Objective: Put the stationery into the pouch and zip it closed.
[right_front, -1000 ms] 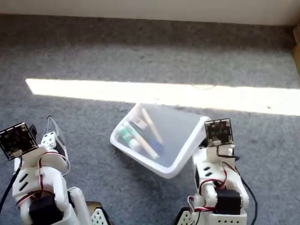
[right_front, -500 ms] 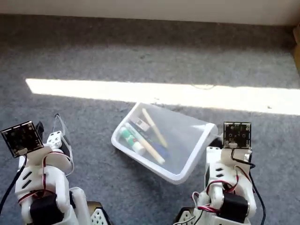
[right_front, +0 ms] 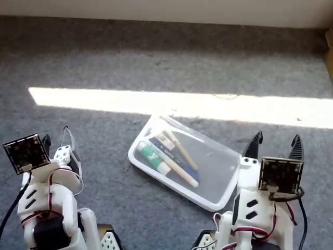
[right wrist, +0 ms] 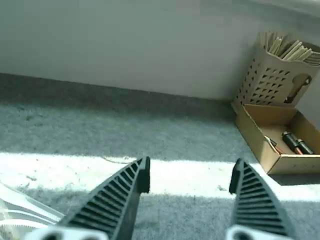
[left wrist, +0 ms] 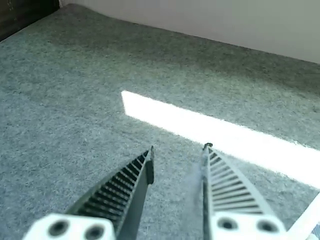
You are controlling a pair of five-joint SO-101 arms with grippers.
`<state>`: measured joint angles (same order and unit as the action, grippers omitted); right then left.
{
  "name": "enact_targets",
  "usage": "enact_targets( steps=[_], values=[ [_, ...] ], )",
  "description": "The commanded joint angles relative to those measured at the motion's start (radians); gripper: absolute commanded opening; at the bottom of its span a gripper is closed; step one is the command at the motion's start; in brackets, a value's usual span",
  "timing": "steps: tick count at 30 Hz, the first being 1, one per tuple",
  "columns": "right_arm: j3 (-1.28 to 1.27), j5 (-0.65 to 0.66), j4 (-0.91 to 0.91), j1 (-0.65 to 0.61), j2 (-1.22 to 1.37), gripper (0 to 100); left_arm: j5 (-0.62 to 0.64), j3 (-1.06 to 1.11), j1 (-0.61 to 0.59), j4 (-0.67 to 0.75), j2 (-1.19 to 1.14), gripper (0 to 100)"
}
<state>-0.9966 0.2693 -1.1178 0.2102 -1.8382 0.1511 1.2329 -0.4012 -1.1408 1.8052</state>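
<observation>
A clear plastic pouch point(right_front: 208, 169) lies flat on the grey carpet between the two arms. Inside it I see several pens, a pencil point(right_front: 179, 148) and a green-and-white tube point(right_front: 153, 158). A corner of the pouch point(right wrist: 20, 212) shows in the right wrist view. My right gripper point(right_front: 274, 143) stands open just right of the pouch, holding nothing; in its own view the right gripper point(right wrist: 190, 182) points at the carpet and far wall. My left gripper point(left wrist: 177, 155) is open over bare carpet to the left of the pouch; from above the left gripper point(right_front: 56, 139) shows at the lower left.
A bright strip of sunlight point(right_front: 182, 104) crosses the carpet behind the pouch. Far off by the wall stand a perforated beige holder point(right wrist: 272, 72) with sticks and an open cardboard box point(right wrist: 275, 135) with pens.
The right arm rose, and its gripper let go of the pouch. The pouch dropped from tilted to lying flat on the carpet. The left arm barely moved.
</observation>
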Motion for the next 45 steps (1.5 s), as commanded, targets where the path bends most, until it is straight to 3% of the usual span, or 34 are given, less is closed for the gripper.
enact_targets(
  steps=[1,4,9,13,24,29,35,42,45],
  values=[
    [0.087,0.012,0.053,0.004,-0.001,24.8,0.009,-0.024,0.016,0.0,0.002,16],
    [0.134,-0.015,0.059,0.004,-0.001,24.8,0.011,-0.024,0.016,-0.002,0.002,16],
    [0.213,-0.232,0.053,0.004,-0.001,24.8,0.011,-0.024,0.012,-0.002,0.002,16],
    [0.131,-0.324,0.053,-0.002,-0.001,24.8,0.011,-0.022,0.012,-0.002,0.002,16],
    [-0.222,-0.339,0.054,-0.166,-0.001,24.8,0.034,-0.036,0.015,-0.043,0.002,16],
    [-0.378,-0.339,0.054,-0.193,-0.001,24.8,0.054,0.002,0.016,-0.037,0.002,1],
    [-0.518,-0.339,0.054,-0.188,-0.001,24.1,0.054,0.09,0.016,-0.035,0.002,1],
    [-0.552,-0.331,0.058,-0.185,-0.001,0.1,0.049,0.205,0.091,-0.035,0.002,1],
    [-0.556,-0.331,0.05,-0.165,-0.001,1.1,-0.051,0.268,0.142,-0.035,0.002,1]
  ],
)
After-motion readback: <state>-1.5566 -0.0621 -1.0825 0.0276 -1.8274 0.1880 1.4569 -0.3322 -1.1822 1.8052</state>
